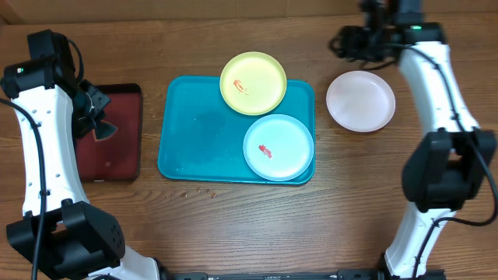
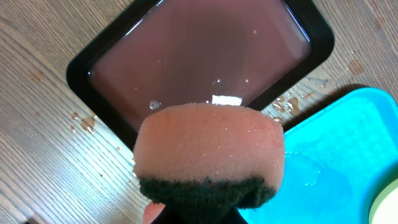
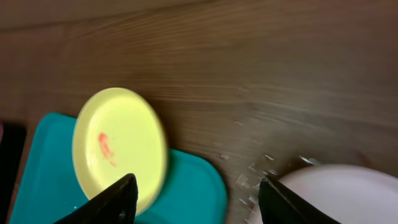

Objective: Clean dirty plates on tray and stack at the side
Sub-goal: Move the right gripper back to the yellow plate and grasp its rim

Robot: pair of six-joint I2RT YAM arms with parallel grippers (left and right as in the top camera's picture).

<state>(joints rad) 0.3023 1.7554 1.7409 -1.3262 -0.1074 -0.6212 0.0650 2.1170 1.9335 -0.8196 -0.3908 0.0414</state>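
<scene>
Left gripper [image 1: 96, 118], at the frame's left above the red tray [image 1: 117, 163], is clamped on a wet sponge [image 2: 208, 158]. The right gripper [image 3: 198, 193] hangs partly open and empty at upper right.

Yellow plate [image 1: 253, 82], smeared red, overhangs the upper rim of the tray [image 1: 194, 132]. The mint plate [image 1: 278, 146] sits in the lower right corner, also smeared. White plate [image 1: 360, 101] lies off to the right on the table [image 1: 233, 233] and looks clean.

Scrubbing the overhanging yellow plate unheld could tip it or push it off the rim. The sponge may also drip on the table as it crosses.
</scene>
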